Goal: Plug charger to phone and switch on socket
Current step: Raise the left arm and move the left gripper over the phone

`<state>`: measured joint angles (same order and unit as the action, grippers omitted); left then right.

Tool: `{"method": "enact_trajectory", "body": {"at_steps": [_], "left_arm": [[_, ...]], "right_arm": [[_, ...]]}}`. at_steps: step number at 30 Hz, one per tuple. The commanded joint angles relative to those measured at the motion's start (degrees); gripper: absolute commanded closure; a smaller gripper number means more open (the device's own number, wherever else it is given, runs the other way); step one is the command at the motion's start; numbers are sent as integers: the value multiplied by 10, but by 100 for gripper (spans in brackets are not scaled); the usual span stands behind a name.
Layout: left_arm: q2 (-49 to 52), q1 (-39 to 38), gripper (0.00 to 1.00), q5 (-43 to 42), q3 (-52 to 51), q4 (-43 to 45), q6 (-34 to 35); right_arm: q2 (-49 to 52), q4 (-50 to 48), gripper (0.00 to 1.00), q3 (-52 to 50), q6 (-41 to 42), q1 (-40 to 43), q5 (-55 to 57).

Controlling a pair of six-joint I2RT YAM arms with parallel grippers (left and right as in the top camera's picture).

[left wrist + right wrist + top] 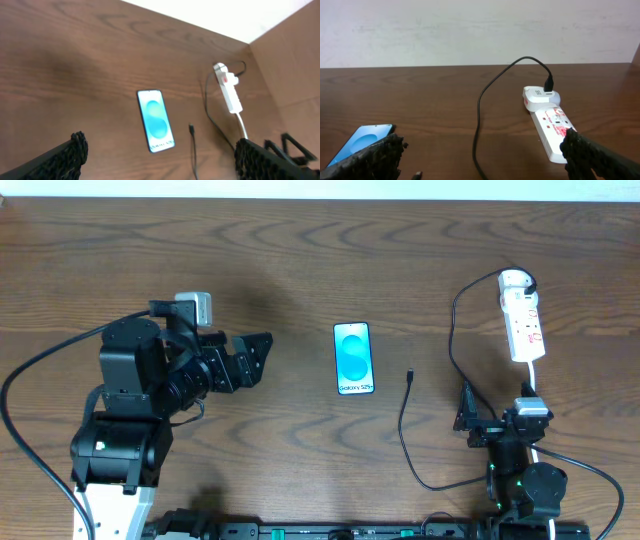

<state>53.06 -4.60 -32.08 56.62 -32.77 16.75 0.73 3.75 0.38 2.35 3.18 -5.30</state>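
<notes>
Overhead, phone (pixel 354 358): flat at the middle of the bench (pixel 300 240), screen up.
Overhead, charger (pixel 410 376): tip just right of the phone, not touching; cable partly hidden under the right arm (pixel 525 480).
Overhead, socket (pixel 523 320): near the far right corner.
Left wrist, left pincer (pixel 165 157): spread wide, empty; fingers cropped.
Right wrist, right pincer (pixel 482 152): spread wide, empty; phone half cut off.

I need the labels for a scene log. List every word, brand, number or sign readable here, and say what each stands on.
"Galaxy S25+": dark text on the screen of the phone, at the end nearest the robot. It is legible in the overhead view and blurred in the left wrist view.
Red markings on the socket: too small and blurred to read in any view.
No other readable text shows.
</notes>
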Motion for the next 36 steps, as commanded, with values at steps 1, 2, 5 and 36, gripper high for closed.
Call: {"method": "enact_trajectory", "body": {"at_steps": [1,2,5,36], "left_arm": [[6,2,5,-35,17,-14,18],[9,2,5,-35,22,-19,18],[32,1,5,-19,55,-61,18],[354,-253,2,242,323,-356,16]], "right_arm": [[-2,3,1,-1,3,-3,3],[-2,3,1,-1,3,-3,3],[-2,3,1,-1,4,-3,3],[-2,3,1,-1,4,-3,3]]}}
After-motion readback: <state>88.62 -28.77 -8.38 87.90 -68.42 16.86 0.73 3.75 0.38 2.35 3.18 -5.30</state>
